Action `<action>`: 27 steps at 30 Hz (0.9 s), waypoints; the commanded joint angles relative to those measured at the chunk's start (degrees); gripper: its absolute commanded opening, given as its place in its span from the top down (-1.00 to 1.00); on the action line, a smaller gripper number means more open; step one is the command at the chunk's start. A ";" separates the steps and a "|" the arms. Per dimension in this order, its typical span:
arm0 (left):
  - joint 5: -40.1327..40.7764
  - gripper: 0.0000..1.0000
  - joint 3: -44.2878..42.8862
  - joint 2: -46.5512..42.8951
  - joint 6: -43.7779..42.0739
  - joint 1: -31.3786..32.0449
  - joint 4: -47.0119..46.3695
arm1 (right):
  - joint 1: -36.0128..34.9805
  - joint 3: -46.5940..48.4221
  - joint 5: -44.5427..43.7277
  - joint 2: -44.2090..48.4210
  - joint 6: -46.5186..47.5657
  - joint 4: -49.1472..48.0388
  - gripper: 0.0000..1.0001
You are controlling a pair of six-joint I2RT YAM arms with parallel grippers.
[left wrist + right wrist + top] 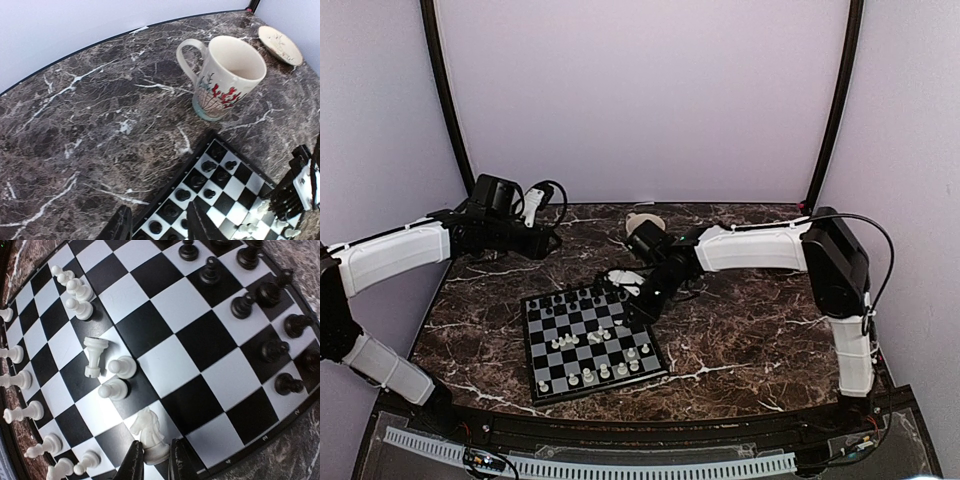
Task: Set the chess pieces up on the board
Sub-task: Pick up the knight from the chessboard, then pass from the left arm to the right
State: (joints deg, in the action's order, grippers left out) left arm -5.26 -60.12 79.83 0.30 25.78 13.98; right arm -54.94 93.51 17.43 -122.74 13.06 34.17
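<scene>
Right end effector [154, 462] pinched shut on 1 white knight [149, 432] at the 2 o'clock edge of the board [200, 347], left end effector [159, 226] partly open, empty, off its 11 o'clock corner, mug [227, 80] at 12 o'clock

board [244, 173] cut off at the left wrist view's bottom edge.

Board centre partly filled, edges crowded
The middle squares of the board [195, 337] are partly filled by white pieces; one edge is lined by black pieces [270, 347], the opposite by white pieces [22, 413]; a toppled white rook [94, 356] and two pawns [122, 368] are crowded near the white knight [150, 437]; bare marble tabletop [90, 135] is left beside the mug [227, 75].
</scene>
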 commanded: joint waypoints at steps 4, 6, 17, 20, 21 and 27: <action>-19.37 0.28 5.45 -1.85 16.61 0.63 -13.67 | 6.29 -3.93 16.26 8.44 -3.23 -4.44 0.90; -25.05 0.29 10.86 -3.62 17.73 2.61 -22.81 | 8.14 -3.93 22.39 9.06 -4.44 -4.32 0.89; -20.19 0.18 22.50 -9.19 -7.96 20.27 -35.95 | 11.04 -4.38 39.84 10.29 -4.85 -2.08 0.86; -18.33 0.15 21.85 -7.96 -10.43 22.31 -35.76 | 11.12 -4.48 42.66 9.79 -4.43 -1.43 0.86; -18.04 0.15 21.41 -7.25 -11.09 22.74 -35.59 | 11.02 -4.48 43.47 9.68 -4.32 -1.24 0.86; -19.95 0.24 20.67 -4.79 -13.80 23.26 -37.09 | 11.04 -4.61 46.51 9.67 -4.67 -1.01 0.85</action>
State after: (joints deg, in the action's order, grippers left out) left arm -24.47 -38.50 74.52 -9.65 48.77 -20.32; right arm -43.83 89.54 59.44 -114.32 8.25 32.80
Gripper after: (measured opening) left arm 0.387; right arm 0.134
